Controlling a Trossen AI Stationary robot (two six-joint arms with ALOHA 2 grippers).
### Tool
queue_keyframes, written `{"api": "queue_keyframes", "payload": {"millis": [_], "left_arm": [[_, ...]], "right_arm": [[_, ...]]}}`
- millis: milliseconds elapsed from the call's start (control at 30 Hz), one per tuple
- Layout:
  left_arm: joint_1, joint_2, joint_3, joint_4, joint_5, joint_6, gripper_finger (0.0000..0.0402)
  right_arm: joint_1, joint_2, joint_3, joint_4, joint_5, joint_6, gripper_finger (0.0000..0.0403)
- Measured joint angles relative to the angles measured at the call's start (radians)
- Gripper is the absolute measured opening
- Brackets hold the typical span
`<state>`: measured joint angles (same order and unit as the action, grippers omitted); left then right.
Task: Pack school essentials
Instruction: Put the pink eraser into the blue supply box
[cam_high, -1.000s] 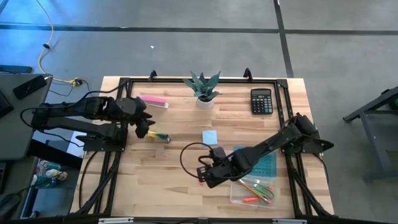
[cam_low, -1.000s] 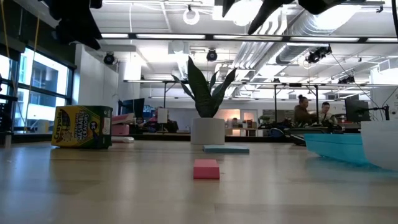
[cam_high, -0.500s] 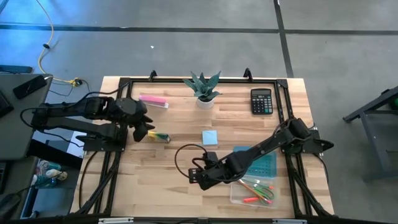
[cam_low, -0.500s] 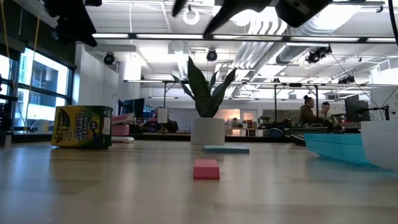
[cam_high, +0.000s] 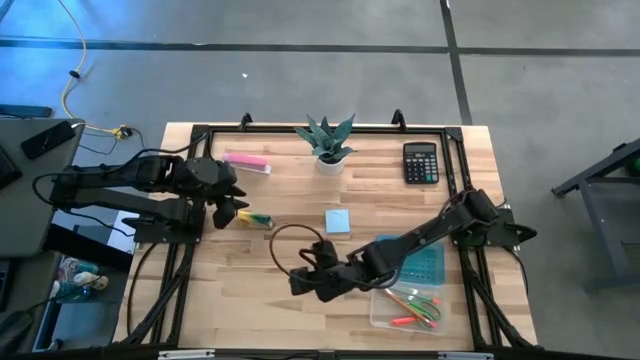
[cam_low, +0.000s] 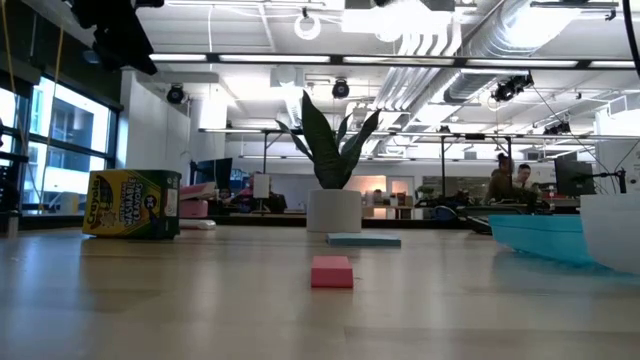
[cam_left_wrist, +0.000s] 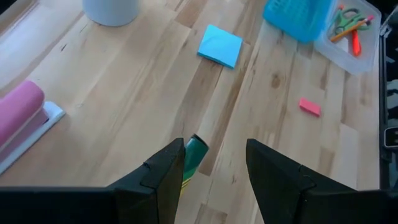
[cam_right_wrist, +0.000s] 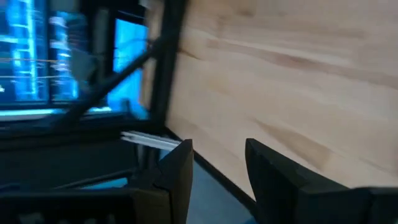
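Note:
My left gripper (cam_left_wrist: 214, 168) (cam_high: 233, 212) is open and hovers above the left part of the table. Just below it is the end of a yellow-green crayon box (cam_left_wrist: 191, 155) (cam_high: 256, 220), which stands on its long narrow side on the wood (cam_low: 132, 203). My right gripper (cam_right_wrist: 217, 165) (cam_high: 300, 283) is open and empty, high over the near middle of the table, facing the near-left edge. The tiny red piece (cam_left_wrist: 309, 107) (cam_low: 331, 271) lies on the wood. The light blue notepad (cam_high: 337, 221) (cam_left_wrist: 220, 45) lies flat mid-table. Orange pens and green-handled scissors (cam_left_wrist: 348, 17) lie in a clear tray (cam_high: 392, 318).
A potted plant (cam_high: 328, 145) stands at the far middle, a pink bar (cam_high: 247, 160) far left, a black calculator (cam_high: 421, 163) far right. A teal container (cam_high: 424, 263) adjoins the clear tray. A black frame (cam_high: 455, 150) runs round the table edge. People stand in the room beyond.
My right gripper has travelled toward the table's left along the near part of the table, away from the tray, and its arm has gone out of the top of the low view. The things on the table have stayed put.

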<state>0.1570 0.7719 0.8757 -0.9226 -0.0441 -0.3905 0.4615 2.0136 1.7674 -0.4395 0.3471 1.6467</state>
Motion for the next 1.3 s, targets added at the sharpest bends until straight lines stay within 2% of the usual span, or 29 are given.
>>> {"api": "queue_keyframes", "payload": {"millis": [200,367,500,733,1033,1300], "left_arm": [[0.000,0.000,0.000,0.000,0.000,0.005,0.0160],[0.000,0.000,0.000,0.000,0.000,0.002,0.0160],[0.000,0.000,0.000,0.000,-0.001,0.002,0.0160],[0.000,0.000,0.000,0.000,-0.001,0.000,0.0160],[0.000,0.000,0.000,0.000,0.006,-0.001,0.0160],[0.000,0.000,0.000,0.000,0.006,0.000,0.0160]], "right_arm": [[-0.010,0.000,0.142,-0.119,0.062,-0.109,0.0138],[-0.019,-0.002,0.230,-0.329,0.067,-0.121,0.0138],[-0.029,0.007,0.235,-0.426,0.000,-0.077,0.0138],[-0.031,0.104,0.234,-0.451,-0.170,0.002,0.0138],[-0.028,0.217,0.234,-0.499,-0.245,0.111,0.0138],[-0.022,0.276,0.234,-0.576,-0.244,0.183,0.0138]]}}
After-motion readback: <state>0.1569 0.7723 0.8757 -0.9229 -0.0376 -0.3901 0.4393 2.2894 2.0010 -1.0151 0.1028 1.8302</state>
